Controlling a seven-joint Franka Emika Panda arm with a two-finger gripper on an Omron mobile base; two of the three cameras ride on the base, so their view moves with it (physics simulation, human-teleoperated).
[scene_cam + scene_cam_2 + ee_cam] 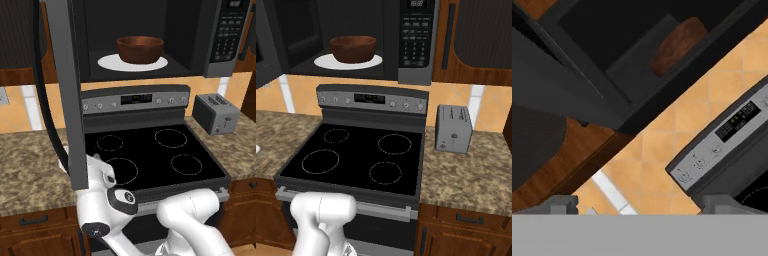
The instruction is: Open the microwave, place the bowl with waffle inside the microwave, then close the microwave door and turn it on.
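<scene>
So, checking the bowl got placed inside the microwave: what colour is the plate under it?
White. The round turntable plate under the brown bowl shows best in the left base view.

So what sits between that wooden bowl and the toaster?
In the right base view, the microwave's black button panel stands between the bowl and the toaster, with bare tan wall tile below it.

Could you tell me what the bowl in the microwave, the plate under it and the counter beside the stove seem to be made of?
Bowl: apparently wood, dark reddish-brown with faint streaks and a dull sheen.
Turntable plate: smooth plain white, possibly glass or ceramic; the look leaves it open.
Counter: speckled brown and beige, like polished granite.
</scene>
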